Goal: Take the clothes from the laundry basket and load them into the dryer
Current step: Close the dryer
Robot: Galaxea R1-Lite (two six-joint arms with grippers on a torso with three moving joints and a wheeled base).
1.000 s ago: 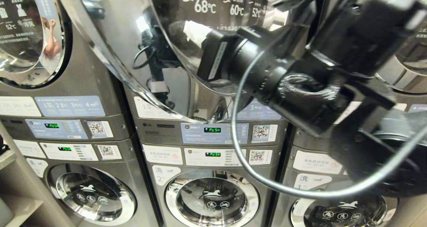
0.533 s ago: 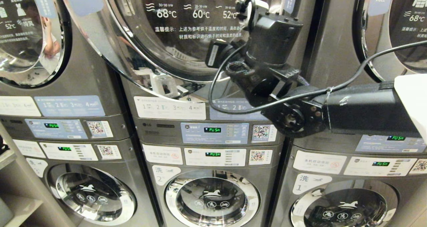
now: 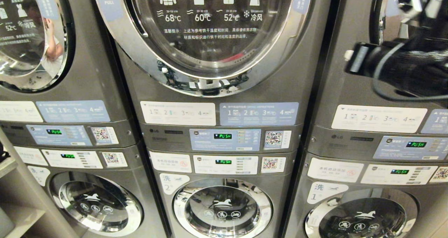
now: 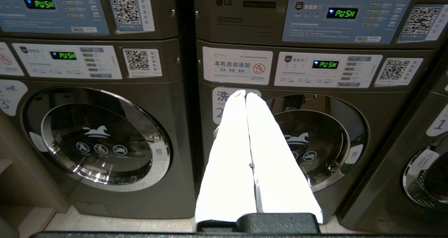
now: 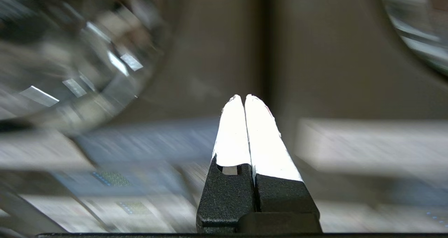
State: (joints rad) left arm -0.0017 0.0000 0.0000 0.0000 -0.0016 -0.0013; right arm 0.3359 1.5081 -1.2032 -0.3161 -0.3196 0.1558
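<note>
Though blurred, right gripper (image 5: 244, 98) empty.

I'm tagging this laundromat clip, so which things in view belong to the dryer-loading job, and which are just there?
Part of the job:
- middle dryer door, slightly ajar
- right claw, shut, empty
- left claw, shut, empty, in front of the washer number 2

Just there:
- middle washer below
- left dryer
- right dryer
- QR stickers
- instruction labels

No clothes or basket are visible.

Coin laundry: stacked dryers (image 3: 217, 38) over washers (image 3: 222, 206), QR payment stickers (image 3: 274, 139).
</note>
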